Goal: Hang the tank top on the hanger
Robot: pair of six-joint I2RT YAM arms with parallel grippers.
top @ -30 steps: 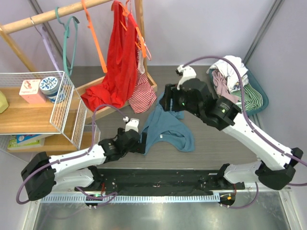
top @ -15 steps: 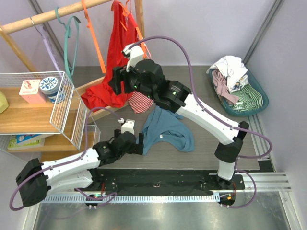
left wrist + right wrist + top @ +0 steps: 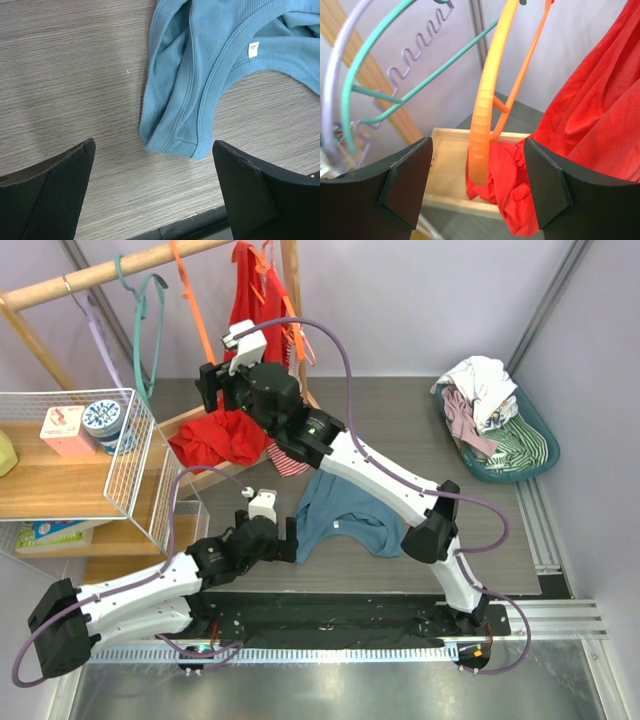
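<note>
The teal-blue tank top [image 3: 345, 512] lies crumpled on the table; its folded strap end [image 3: 180, 125] shows just ahead of my left gripper [image 3: 155, 190], which is open and empty, its fingertips [image 3: 65, 180] spread wide. In the top view that gripper [image 3: 288, 538] sits at the top's left edge. The orange hanger [image 3: 197, 320] hangs on the wooden rail. My right gripper [image 3: 213, 390] is raised beside it. In the right wrist view the hanger's lower end [image 3: 482, 125] hangs between the open jaws of that gripper [image 3: 477, 185], untouched by either one.
A teal-green hanger [image 3: 143, 325] and a lilac hanger [image 3: 100, 335] hang left of the orange one. A long red garment [image 3: 245, 360] and a striped garment [image 3: 295, 450] hang to its right. A wire basket [image 3: 90, 455] stands left; a laundry tub [image 3: 500, 420] right.
My right arm has swung from the table's right side up and left to the rack, ending at the orange hanger. My left gripper has barely moved.
</note>
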